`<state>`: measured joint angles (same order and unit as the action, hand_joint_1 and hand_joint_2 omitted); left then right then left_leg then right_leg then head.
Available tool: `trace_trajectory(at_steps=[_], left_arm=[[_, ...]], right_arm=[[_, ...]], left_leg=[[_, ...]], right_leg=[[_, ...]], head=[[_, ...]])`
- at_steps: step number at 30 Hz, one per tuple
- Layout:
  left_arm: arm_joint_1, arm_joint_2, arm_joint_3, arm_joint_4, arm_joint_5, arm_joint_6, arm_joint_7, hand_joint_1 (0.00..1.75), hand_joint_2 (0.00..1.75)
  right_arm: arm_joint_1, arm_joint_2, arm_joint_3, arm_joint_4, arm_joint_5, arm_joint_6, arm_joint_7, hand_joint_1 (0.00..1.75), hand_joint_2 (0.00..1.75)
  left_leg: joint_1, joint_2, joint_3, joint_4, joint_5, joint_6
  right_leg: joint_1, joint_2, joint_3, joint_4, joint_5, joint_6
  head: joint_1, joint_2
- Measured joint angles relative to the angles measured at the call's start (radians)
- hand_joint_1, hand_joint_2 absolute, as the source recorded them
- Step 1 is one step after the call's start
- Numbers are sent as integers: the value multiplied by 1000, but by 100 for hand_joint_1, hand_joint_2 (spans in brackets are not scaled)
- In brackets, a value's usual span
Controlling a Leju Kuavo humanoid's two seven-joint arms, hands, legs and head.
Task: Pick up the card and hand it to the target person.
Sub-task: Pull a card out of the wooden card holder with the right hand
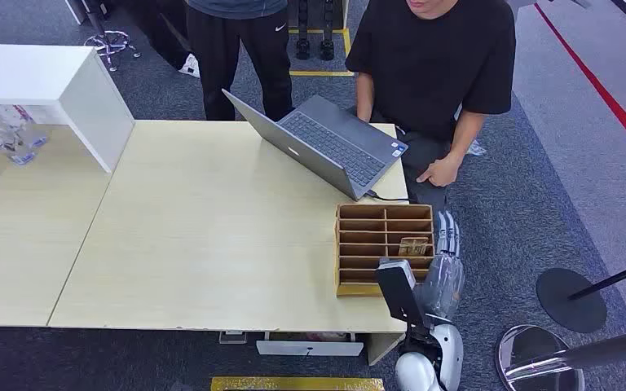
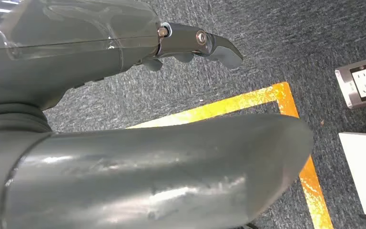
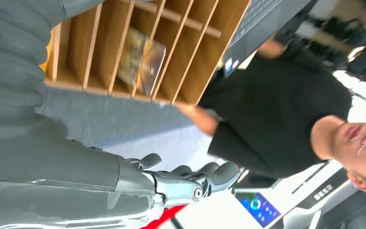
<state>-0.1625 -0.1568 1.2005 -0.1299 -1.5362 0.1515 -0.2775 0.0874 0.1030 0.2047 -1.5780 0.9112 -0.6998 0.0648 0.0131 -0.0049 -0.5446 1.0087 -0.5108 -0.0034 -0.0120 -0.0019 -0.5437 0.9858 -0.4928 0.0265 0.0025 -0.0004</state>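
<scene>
Table [image 1: 212,236]: pale wood top, 2 joined sections.
Person in black T-shirt [image 1: 436,57]: crouched at the table's far right corner, 1 hand lowered beside the table edge.
Second person [image 1: 236,41]: dark trousers, standing behind the table.
Laptop [image 1: 322,142]: grey, open, near the far right corner of the table.
Wooden organizer [image 1: 383,244]: slotted tray at the table's right edge, just in front of the laptop.
Right hand [image 1: 447,244]: just beside the organizer's right side, off the table edge; fingers extended, slightly apart, holding nothing.
Left hand [image 2: 190,45]: above grey carpet and yellow floor tape; fingers loosely extended, holding nothing.
Card [image 1: 413,245]: standing in a right-hand slot of the organizer, near the right hand.
</scene>
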Motion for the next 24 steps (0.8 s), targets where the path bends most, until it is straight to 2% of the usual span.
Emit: trace_trajectory(at_steps=[2, 4, 7, 10, 18, 24], left_arm=[[-1, 0, 0, 0, 0, -3, 1, 0, 0], [-3, 0, 0, 0, 0, -7, 2, 0, 0], [-6, 0, 0, 0, 0, -11, 4, 0, 0], [-8, 0, 0, 0, 0, -14, 5, 0, 0], [-15, -2, -2, 0, 0, -23, 14, 0, 0], [-20, -5, -2, 0, 0, -27, 17, 0, 0]], right_arm=[[-7, -19, 2, -9, 29, 0, 48, 0, 175], [-22, -60, 7, -28, 78, 0, 142, 0, 175], [-47, -135, 25, -55, 126, 0, 263, 0, 175], [-69, -213, 50, -79, 167, 18, 335, 0, 175], [-108, -346, 110, -106, 271, 181, 431, 1, 175], [-123, -404, 165, -106, 281, 238, 451, 2, 175]], left_leg=[[0, 0, 0, 0, 0, 0], [0, 0, 0, 0, 0, 0], [0, 0, 0, 0, 0, 0], [0, 0, 0, 0, 0, 0], [0, 0, 0, 0, 0, 0], [0, 0, 0, 0, 0, 0]], right_leg=[[0, 0, 0, 0, 0, 0], [0, 0, 0, 0, 0, 0], [0, 0, 0, 0, 0, 0], [0, 0, 0, 0, 0, 0], [0, 0, 0, 0, 0, 0], [0, 0, 0, 0, 0, 0]], head=[[0, 0], [0, 0], [0, 0], [0, 0], [0, 0], [0, 0]])
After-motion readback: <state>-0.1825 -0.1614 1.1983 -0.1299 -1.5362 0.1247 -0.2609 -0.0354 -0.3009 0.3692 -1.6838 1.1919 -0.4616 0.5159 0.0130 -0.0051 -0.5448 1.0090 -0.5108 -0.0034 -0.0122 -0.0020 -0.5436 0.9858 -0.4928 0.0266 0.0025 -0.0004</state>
